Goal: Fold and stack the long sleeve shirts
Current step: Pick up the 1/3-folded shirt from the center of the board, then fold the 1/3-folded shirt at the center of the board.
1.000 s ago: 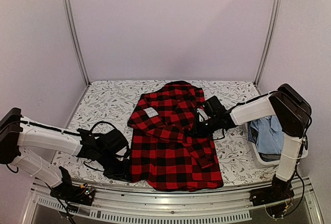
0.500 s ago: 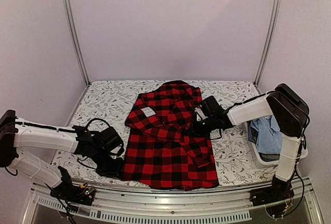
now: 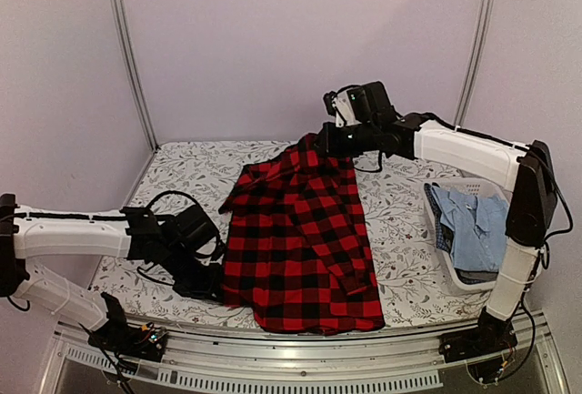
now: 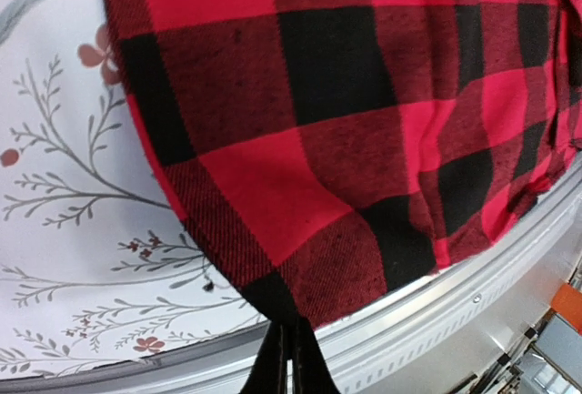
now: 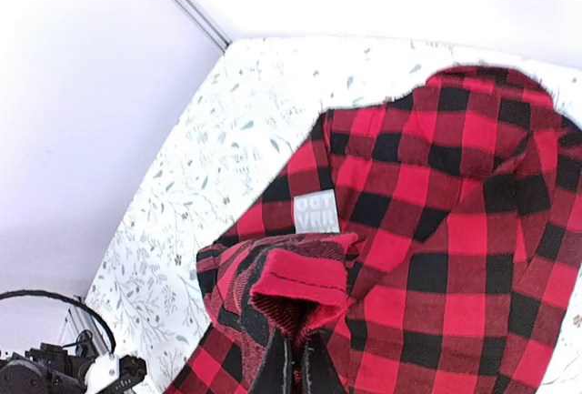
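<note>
Checked shirt [image 3: 300,248]: red-and-black cloth stretched lengthwise over the table [image 3: 182,176], its near hem at the front edge and one sleeve lifted off the surface
Left gripper [image 3: 218,287]: low at the shirt's near-left corner, with its fingers [image 4: 271,371] pressed together and the hem corner pinched between them
Right gripper [image 3: 329,141]: up over the far part of the table, holding the end of a shirt sleeve in the air; its fingers [image 5: 273,371] are clamped on a folded red edge that looks like a cuff [image 5: 305,280]
Label [image 5: 316,211]: small pale patch sewn on the shirt, seen below the right gripper; its lettering can only partly be read
Table: pale cover printed with leafy sprigs and small flowers
Basket [image 3: 435,230]: white, at the table's right side beside the right arm, apart from the checked shirt
Light blue clothing [image 3: 473,226]: heaped in the basket, some of it draped over the rim
</note>
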`<state>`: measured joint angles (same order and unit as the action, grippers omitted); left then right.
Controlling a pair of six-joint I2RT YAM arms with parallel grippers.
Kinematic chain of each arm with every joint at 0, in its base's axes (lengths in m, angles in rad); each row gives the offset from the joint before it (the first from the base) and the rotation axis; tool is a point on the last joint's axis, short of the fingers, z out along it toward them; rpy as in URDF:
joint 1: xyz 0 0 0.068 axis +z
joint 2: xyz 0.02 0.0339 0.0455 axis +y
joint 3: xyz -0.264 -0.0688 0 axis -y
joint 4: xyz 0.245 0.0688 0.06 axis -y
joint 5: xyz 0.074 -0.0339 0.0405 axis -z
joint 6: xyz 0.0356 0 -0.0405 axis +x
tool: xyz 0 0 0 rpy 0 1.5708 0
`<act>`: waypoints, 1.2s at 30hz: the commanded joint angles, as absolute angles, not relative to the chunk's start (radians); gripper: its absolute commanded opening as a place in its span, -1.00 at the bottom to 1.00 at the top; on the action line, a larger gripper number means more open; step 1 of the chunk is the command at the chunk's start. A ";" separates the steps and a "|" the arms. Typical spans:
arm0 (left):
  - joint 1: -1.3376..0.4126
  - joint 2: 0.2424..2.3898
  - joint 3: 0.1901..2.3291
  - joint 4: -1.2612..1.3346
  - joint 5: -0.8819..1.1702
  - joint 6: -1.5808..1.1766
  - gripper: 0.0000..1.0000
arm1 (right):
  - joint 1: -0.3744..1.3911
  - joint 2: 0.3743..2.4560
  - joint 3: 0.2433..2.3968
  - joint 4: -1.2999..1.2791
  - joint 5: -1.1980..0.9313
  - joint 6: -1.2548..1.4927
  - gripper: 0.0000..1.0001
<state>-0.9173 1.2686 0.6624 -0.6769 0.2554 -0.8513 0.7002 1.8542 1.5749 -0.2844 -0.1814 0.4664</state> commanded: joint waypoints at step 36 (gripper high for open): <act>-1.123 1.791 1.241 -0.632 0.434 -0.581 -1.00 | 0.467 1.686 1.853 -0.490 0.148 0.125 -1.00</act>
